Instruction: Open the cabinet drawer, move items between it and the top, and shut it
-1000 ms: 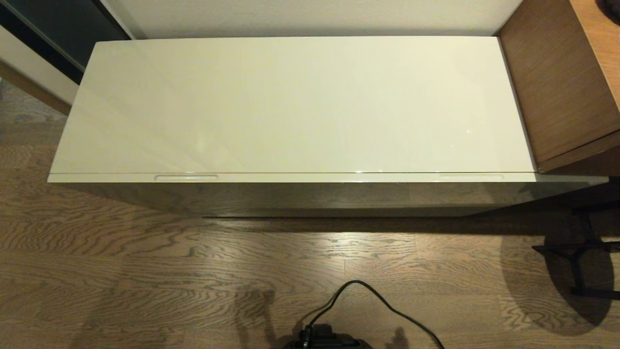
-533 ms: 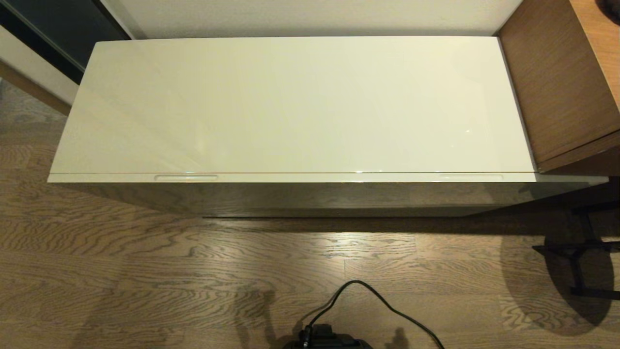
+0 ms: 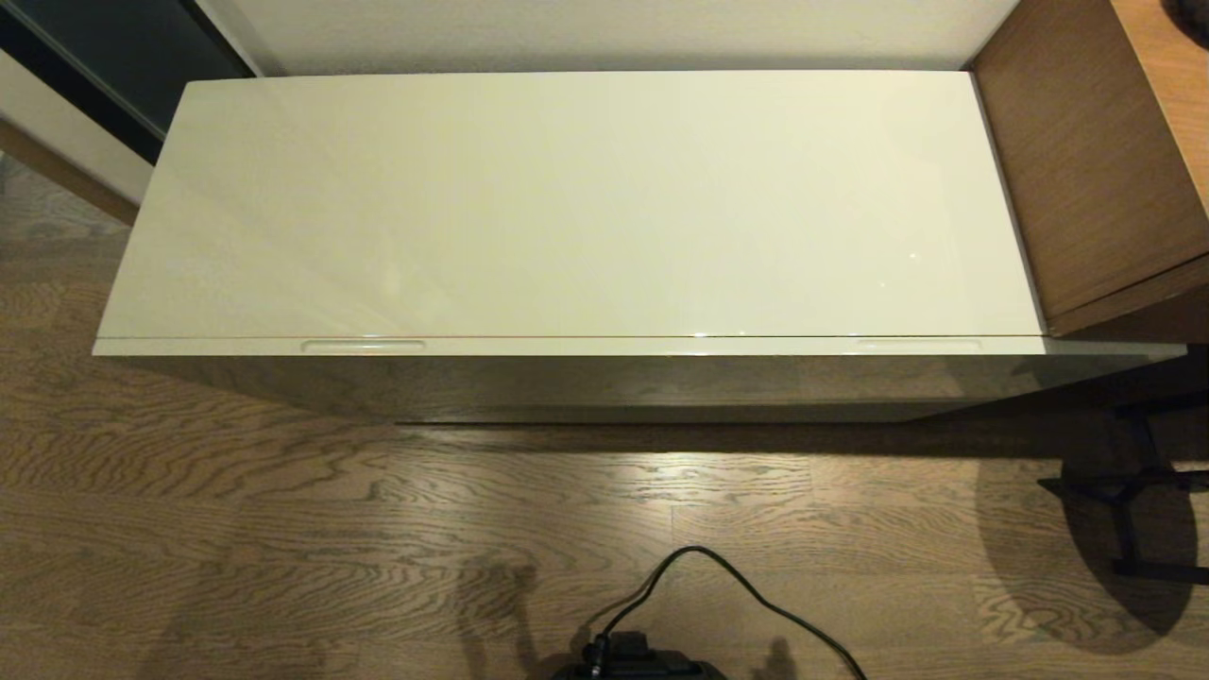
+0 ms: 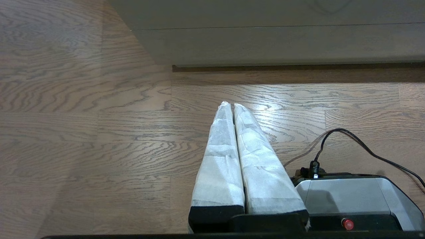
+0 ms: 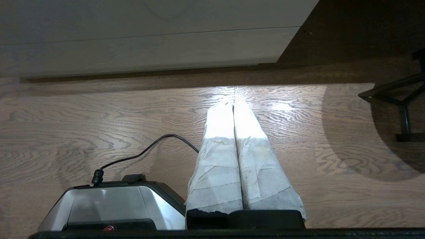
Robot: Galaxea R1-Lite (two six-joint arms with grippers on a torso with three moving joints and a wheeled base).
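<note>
The glossy cream-white top of the low cabinet fills the head view and is bare. Along its front edge runs the shut cabinet drawer, with a slot handle at the left and a fainter one at the right. The toilet paper roll is out of view. My left gripper hangs low over the wooden floor, well short of the cabinet front, white-wrapped fingers pressed together on nothing. My right gripper hangs the same way, shut and empty, facing the cabinet front. Neither arm shows in the head view.
Brown wooden furniture abuts the cabinet's right end. A black stand sits on the floor at the right. My base with a black cable lies on the floor before the cabinet. A dark panel is at the far left.
</note>
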